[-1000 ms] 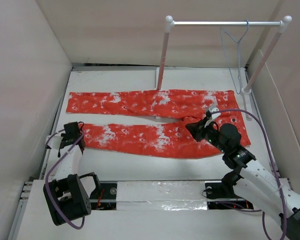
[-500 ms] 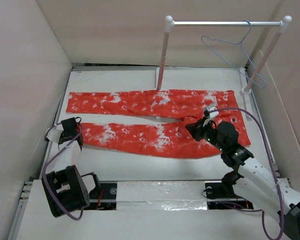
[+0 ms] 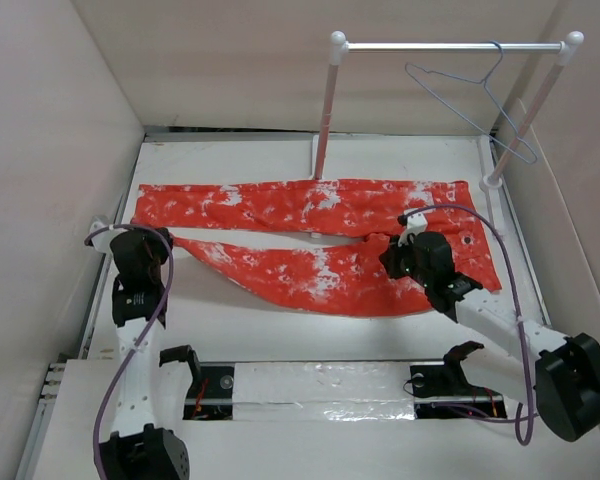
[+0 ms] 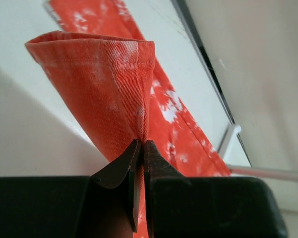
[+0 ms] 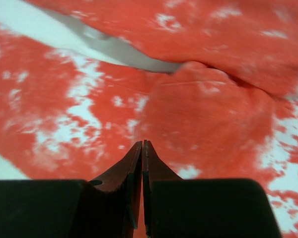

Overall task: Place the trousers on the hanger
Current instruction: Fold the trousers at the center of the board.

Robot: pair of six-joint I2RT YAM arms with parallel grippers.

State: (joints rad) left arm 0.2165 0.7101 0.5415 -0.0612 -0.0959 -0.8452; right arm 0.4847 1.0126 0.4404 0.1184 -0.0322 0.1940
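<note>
Change: left tool [image 3: 152,245] has risen, narrow, clamped on the near-leg cuff of the trousers [image 3: 320,270]. That leg end now tapers off the table [image 3: 280,320] just ahead of it.

The hanger [image 3: 487,86] has swung on the rail [image 3: 430,45], well beyond the right tool [image 3: 405,255].

Judgement: the lift is only starting and the hanger is untouched.

Left wrist view confirms the cuff pinch, which is unclear from above. Right wrist view shows the right tool closed, holding nothing, just over the crotch.

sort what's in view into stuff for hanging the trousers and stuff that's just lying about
For the job:
- trousers, flat on the table
- hanger, hooked on the rail
- left gripper, pinching a leg cuff
- right gripper, shut, over the crotch

Just there:
- rail stand
</note>
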